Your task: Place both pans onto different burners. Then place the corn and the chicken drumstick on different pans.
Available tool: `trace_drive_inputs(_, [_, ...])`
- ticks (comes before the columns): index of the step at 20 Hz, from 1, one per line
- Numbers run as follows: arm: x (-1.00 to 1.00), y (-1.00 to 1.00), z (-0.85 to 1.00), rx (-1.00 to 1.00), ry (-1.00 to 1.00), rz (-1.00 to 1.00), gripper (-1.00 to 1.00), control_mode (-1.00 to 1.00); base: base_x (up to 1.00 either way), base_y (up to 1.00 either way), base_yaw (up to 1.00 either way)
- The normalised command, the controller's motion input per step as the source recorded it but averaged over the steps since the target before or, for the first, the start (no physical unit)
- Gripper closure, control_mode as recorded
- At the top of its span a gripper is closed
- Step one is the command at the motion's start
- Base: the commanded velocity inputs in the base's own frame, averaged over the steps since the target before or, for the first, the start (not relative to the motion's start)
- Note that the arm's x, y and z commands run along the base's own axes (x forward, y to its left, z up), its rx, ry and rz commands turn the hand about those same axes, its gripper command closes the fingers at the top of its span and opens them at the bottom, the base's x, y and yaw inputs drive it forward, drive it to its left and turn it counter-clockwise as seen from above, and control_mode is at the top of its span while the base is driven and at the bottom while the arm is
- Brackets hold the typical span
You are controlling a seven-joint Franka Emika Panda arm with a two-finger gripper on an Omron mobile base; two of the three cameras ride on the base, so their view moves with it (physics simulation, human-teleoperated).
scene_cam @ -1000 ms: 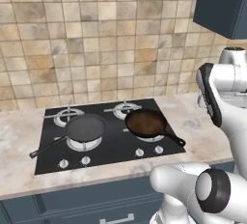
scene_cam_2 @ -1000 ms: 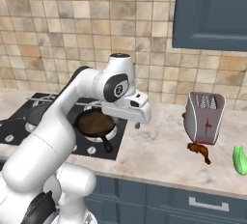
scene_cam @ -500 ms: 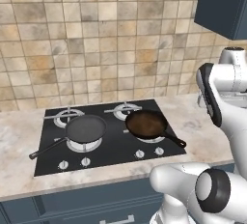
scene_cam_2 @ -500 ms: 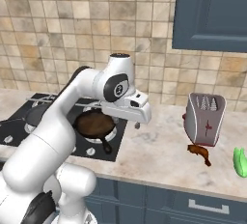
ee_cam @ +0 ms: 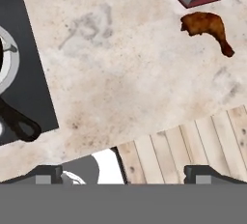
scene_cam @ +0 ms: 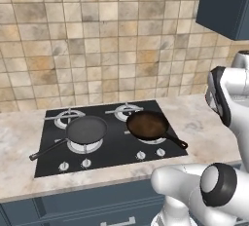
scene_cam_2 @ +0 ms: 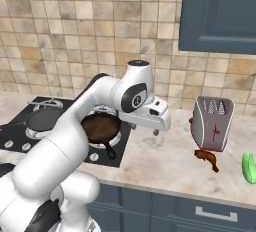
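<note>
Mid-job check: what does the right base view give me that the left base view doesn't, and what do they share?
Right base view alone: the chicken drumstick and the green corn lying on the counter by the toaster, plus the open gripper above the counter. Left base view alone: the whole cooktop. Shared: the grey-black pan and the reddish-brown pan, each on its own burner.

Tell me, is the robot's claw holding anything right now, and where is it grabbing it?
Nothing is held. The gripper is open over bare counter, and the chicken drumstick lies untouched beside the toaster.
</note>
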Motion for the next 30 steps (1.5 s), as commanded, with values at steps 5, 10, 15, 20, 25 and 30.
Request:
trace_drive_inputs(5, [0.00, -0.57, -0.25, 0.00, -0.08, 0.00, -1.00, -1.00, 0.00, 0.00, 0.00])
trace_drive_inputs(10, [0.01, -0.34, -0.23, 0.00, -0.04, 0.00, -1.00, -1.00, 0.00, 0.00, 0.00])
trace_drive_inputs(15, [0.02, -0.28, -0.16, 0.00, -0.02, 0.00, -1.00, -1.00, 0.00, 0.00, 0.00])
trace_drive_inputs(20, [0.08, -0.26, -0.09, 0.00, 0.00, 0.00, -1.00, -1.00, 0.00, 0.00, 0.00])
trace_drive_inputs(25, [0.12, -0.23, -0.10, 0.00, 0.00, 0.00, -1.00, -1.00, 0.00, 0.00, 0.00])
trace_drive_inputs(30, [0.11, -0.31, -0.14, 0.00, -0.01, 0.00, -1.00, -1.00, 0.00, 0.00, 0.00])
